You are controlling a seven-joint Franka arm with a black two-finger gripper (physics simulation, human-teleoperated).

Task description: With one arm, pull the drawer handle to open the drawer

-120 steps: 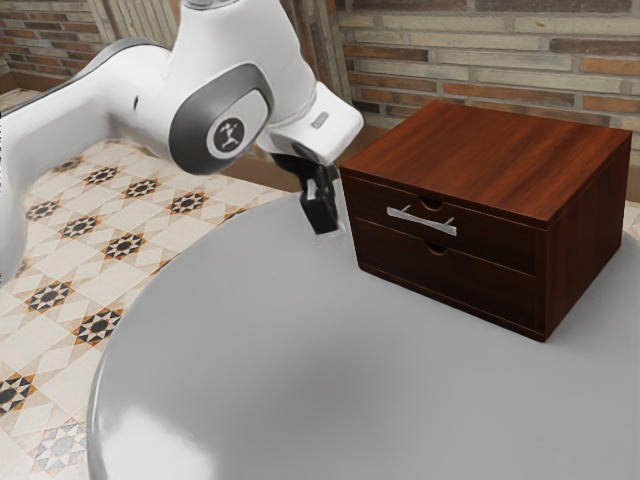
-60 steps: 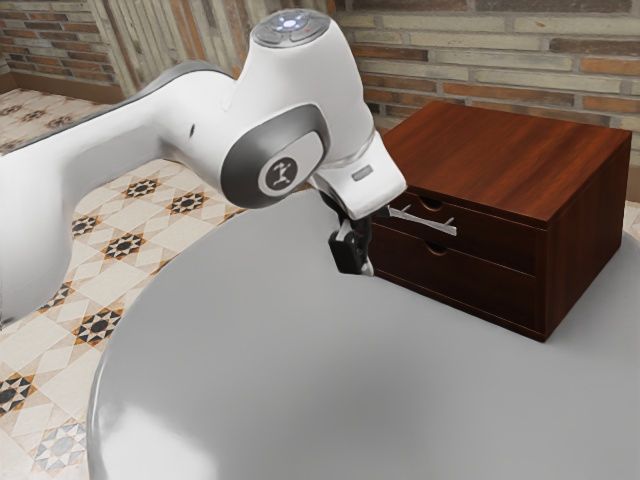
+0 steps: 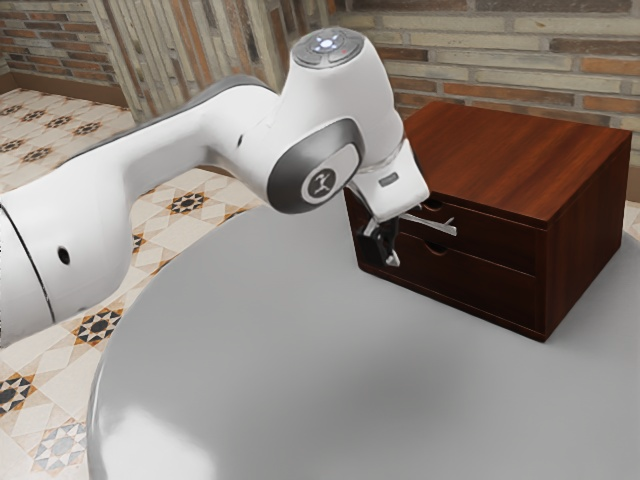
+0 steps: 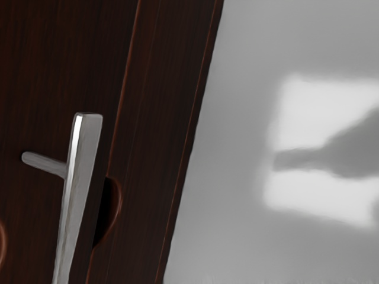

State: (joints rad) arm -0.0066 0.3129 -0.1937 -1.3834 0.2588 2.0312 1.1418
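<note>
A dark wooden cabinet (image 3: 500,150) with two drawers stands on the round grey table (image 3: 300,380), toward the exterior view's right. The upper drawer (image 3: 490,238) carries a silver bar handle (image 3: 438,225) and sits flush with the cabinet front. My black gripper (image 3: 381,250) hangs just in front of the cabinet's front corner nearest the arm, beside the handle's near end, which the white hand partly covers. In the wrist view the handle (image 4: 76,195) runs along the dark drawer front (image 4: 47,71), close to the hand, with grey table beyond the cabinet edge.
The lower drawer (image 3: 470,285) has a small notch and no bar handle. Open grey tabletop lies before the cabinet. A brick wall (image 3: 520,50) stands behind, and patterned floor tiles (image 3: 60,300) lie past the table's rim.
My arm has swung toward the exterior view's right, carrying the gripper from the table's open part up to the cabinet's front near the handle. The drawer has not moved.
</note>
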